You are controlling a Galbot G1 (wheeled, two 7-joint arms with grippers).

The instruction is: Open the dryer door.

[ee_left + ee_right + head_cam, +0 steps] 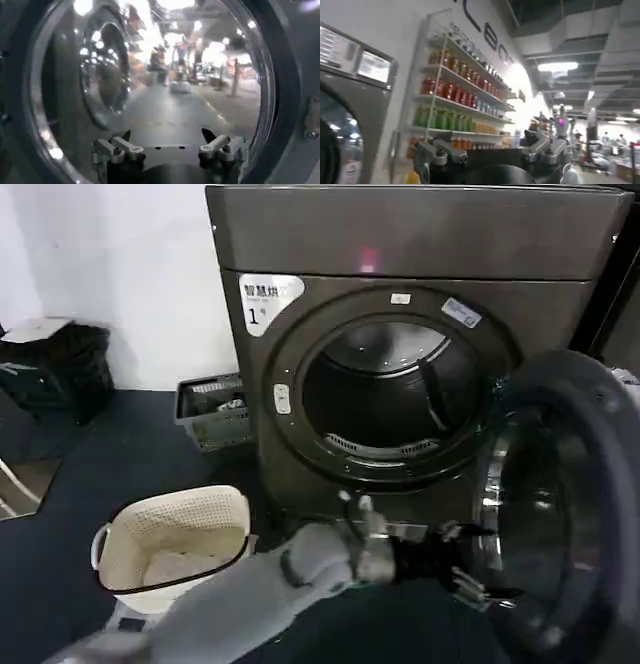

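The dryer (400, 244), dark grey-bronze with a white label (268, 299) and a pink light (368, 257), stands with its drum mouth (390, 394) uncovered. The dryer door (570, 514) is swung out to the right, its chrome ring and dark glass facing me. My left arm reaches across, and the left gripper (480, 572) sits at the door's near rim. In the left wrist view the left gripper (166, 135) is open, right up against the door glass (165, 90), with nothing between the fingers. The right gripper (485, 145) is open and empty, facing shelves.
A white laundry basket (180, 539) stands on the dark floor at the lower left. A grey crate (212, 412) sits beside the dryer, and black items (60, 369) line the left wall. In the right wrist view, bottle shelves (455, 95) stand next to another machine (350, 100).
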